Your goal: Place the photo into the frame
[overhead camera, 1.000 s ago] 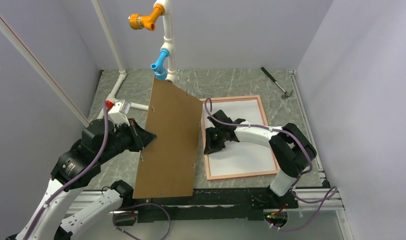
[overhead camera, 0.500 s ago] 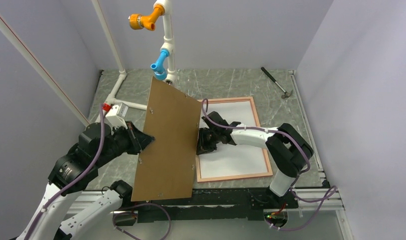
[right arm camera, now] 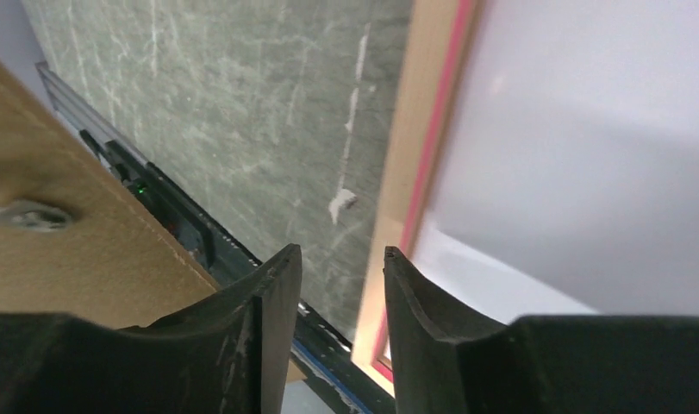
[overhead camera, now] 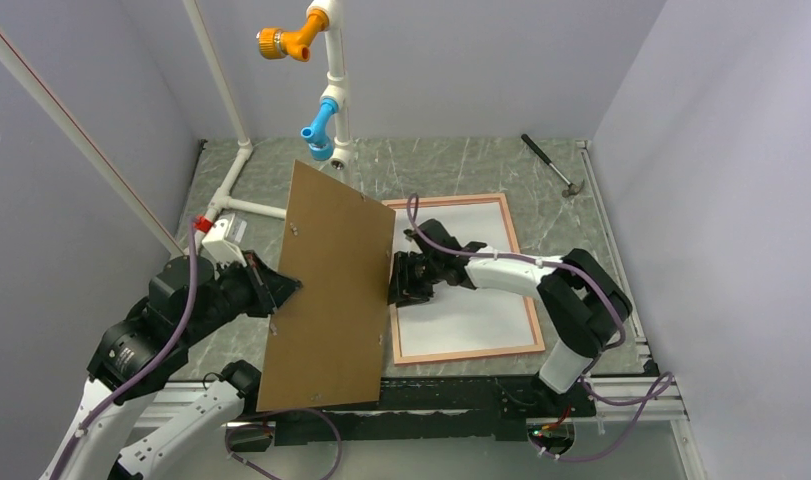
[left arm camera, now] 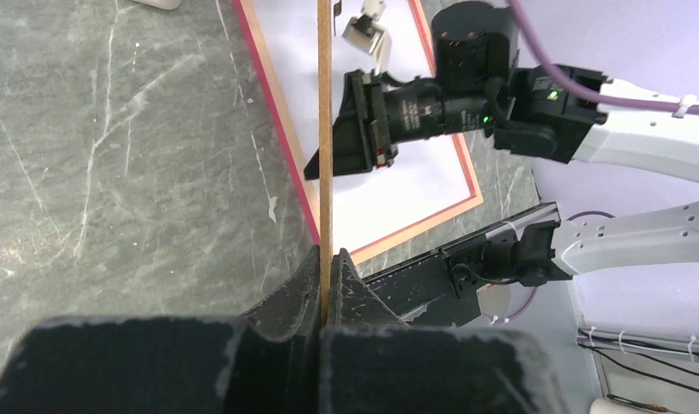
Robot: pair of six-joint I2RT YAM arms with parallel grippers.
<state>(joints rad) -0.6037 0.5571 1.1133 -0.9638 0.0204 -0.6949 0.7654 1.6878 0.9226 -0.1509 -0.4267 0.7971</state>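
Tally: we see one frame, one photo, one board and one hammer. The frame lies flat on the table, back up, with the photo inside it, white side up. Our left gripper is clenched on the board's edge, holding it upright. Our right gripper hangs over the frame's left rail, jaws parted and empty.

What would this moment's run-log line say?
left jaws: shut on backing panel, upright | right jaws: open over frame left edge | photo: white back up in frame
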